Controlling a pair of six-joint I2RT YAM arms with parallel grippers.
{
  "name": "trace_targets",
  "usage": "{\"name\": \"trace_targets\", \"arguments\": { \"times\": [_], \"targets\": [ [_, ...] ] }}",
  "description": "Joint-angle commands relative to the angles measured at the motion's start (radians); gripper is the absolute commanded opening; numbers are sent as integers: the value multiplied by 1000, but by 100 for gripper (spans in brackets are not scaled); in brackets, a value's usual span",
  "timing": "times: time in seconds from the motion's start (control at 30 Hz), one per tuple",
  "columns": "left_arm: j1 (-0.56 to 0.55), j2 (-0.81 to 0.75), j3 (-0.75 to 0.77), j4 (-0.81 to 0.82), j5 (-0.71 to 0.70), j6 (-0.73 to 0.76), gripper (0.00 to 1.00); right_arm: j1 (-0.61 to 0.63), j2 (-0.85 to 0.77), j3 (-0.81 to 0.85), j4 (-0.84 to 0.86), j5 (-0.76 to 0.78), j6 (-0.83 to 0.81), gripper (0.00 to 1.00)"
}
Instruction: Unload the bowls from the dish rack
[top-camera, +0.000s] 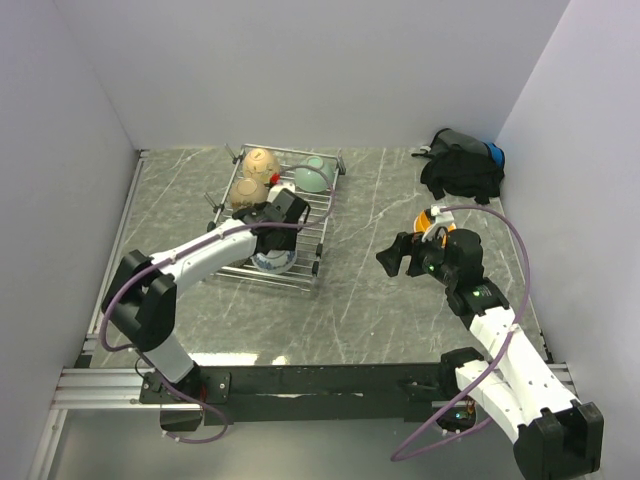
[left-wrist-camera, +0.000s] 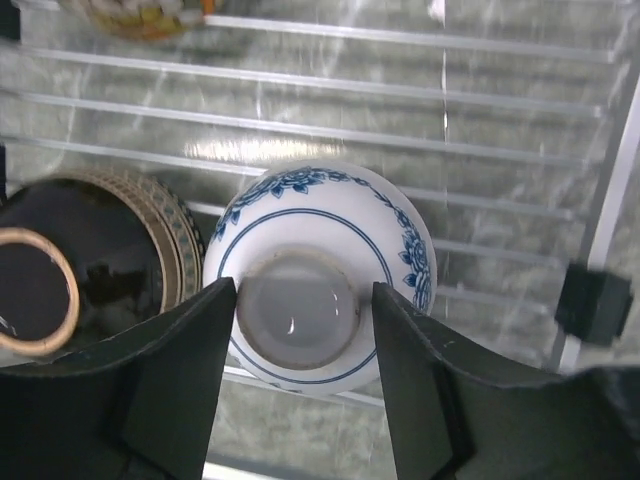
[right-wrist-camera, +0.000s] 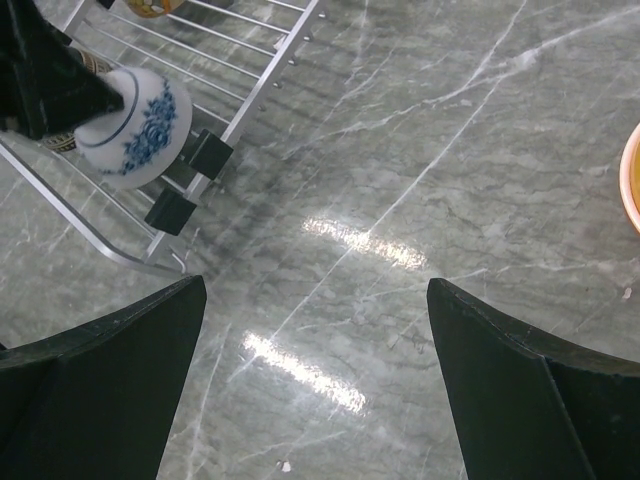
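The dish rack (top-camera: 333, 190) sits at the back left of the table, holding a tan bowl (top-camera: 260, 160), a speckled brown bowl (top-camera: 248, 192) and a pale green bowl (top-camera: 312, 177). My left gripper (left-wrist-camera: 303, 300) reaches into the rack's near end and is shut on the foot ring of an upside-down white and blue bowl (left-wrist-camera: 330, 215), one finger on each side. A dark brown bowl (left-wrist-camera: 90, 250) lies just left of it. My right gripper (right-wrist-camera: 315, 300) hangs open over bare table, right of the rack (right-wrist-camera: 250, 100), holding nothing.
An orange bowl (top-camera: 428, 220) stands on the table behind the right gripper, its rim (right-wrist-camera: 632, 180) at the right edge of the right wrist view. A black bag (top-camera: 462, 165) lies in the back right corner. White walls close in three sides.
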Motion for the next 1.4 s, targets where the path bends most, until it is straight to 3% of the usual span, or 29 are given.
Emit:
{"name": "trace_targets", "arguments": {
  "times": [0.0, 0.37, 0.6, 0.7, 1.0, 1.37],
  "targets": [
    [50, 50, 73, 64, 25, 55, 62, 5, 1, -9, 53, -10, 1, 100],
    [173, 202, 290, 80, 52, 115, 63, 4, -11, -9, 41, -9, -2, 100],
    [101, 92, 277, 11, -9, 135, 93, 4, -52, -23, 36, -2, -2, 100],
    [31, 66, 250, -54, -99, 116, 99, 5, -43, -21, 38, -16, -1, 100],
    [-129, 103, 193, -166, -297, 73, 99, 5, -40, -29, 42, -27, -1, 100],
    [-172, 186, 173, -108, -288, 170, 99, 7, -31, -35, 47, -32, -1, 100]
  ]
}}
